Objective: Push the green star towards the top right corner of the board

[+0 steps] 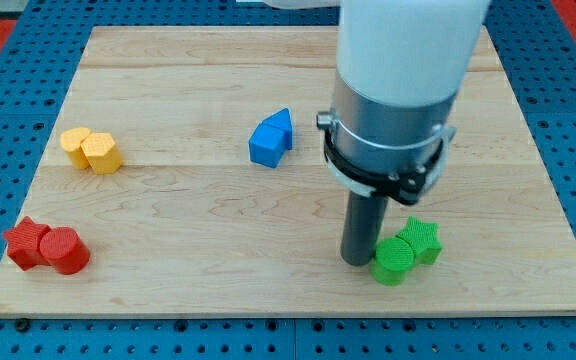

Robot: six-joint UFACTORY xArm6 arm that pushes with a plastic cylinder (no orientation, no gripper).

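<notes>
We had no gripper on this arm, so nothing could be clenched, released or grasped; our only contact was the rod, and we called its lower end my tip [357,262]. The tip stood low on the right half of the board [168,200], touching or just beside the left edge of the green round block [393,260]. The green star [422,239] lay immediately right of and slightly beyond that round block, the two pressed together, both near the bottom edge and well short of the top right corner.

We judged the tip had been set on the left, near side of the green pair because a push from there would drive them rightward and away, toward the far right corner. The snag was that the round block sat between the tip and the star, so any shove would reach the star only through its neighbour and might skew it.

Elsewhere, the two blue blocks [270,138] sat together near the middle, the two yellow blocks [92,150] touched each other at the left, and the red star [26,241] and red cylinder [64,250] huddled at the near left corner, all well apart from the path.
</notes>
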